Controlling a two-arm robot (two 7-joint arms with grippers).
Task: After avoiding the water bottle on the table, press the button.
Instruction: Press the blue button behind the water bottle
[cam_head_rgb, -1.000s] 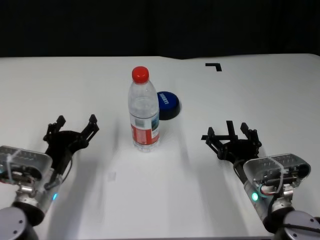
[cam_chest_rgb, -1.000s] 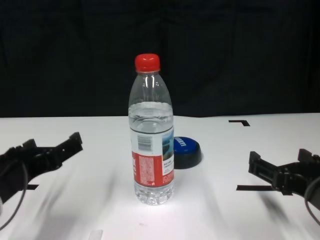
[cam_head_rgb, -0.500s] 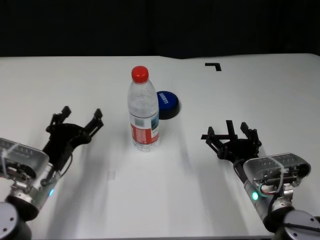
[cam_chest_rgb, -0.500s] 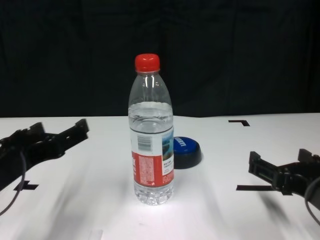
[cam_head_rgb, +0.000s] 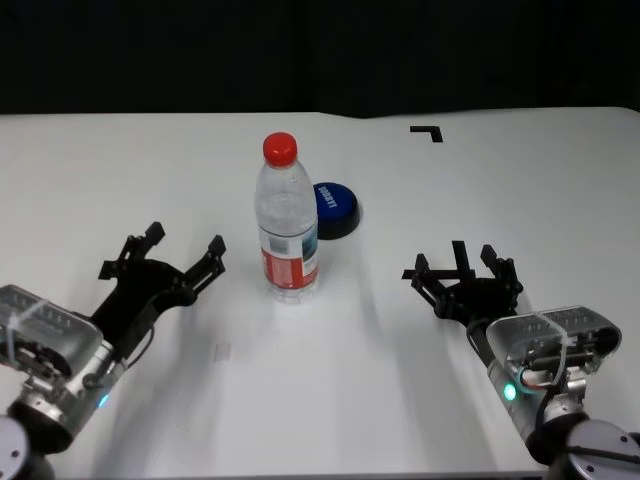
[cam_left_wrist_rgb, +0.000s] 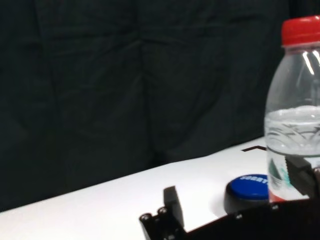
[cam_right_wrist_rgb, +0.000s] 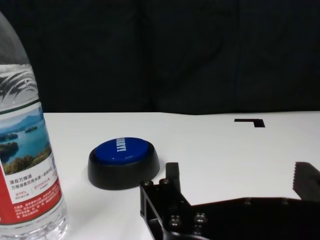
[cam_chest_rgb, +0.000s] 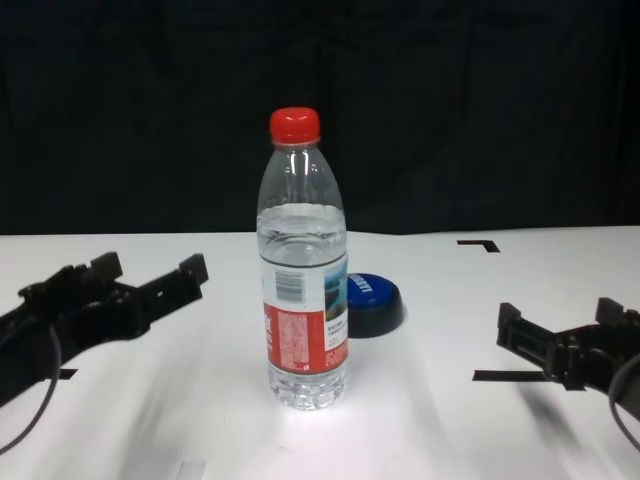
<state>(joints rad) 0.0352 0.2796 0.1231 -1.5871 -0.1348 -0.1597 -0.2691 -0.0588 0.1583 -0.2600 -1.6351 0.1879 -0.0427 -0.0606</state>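
Button (cam_head_rgb: 336, 208) just behind water bottle (cam_head_rgb: 288, 221), left claw (cam_head_rgb: 182, 257) spread wide left of bottle, right claw (cam_head_rgb: 463, 270) seemingly open, parked right of it

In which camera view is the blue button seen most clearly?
The right wrist view shows the button best: whole, close, its white lettering visible. In the head view and chest view the water bottle covers its left edge. The left wrist view shows it partly behind the bottle.
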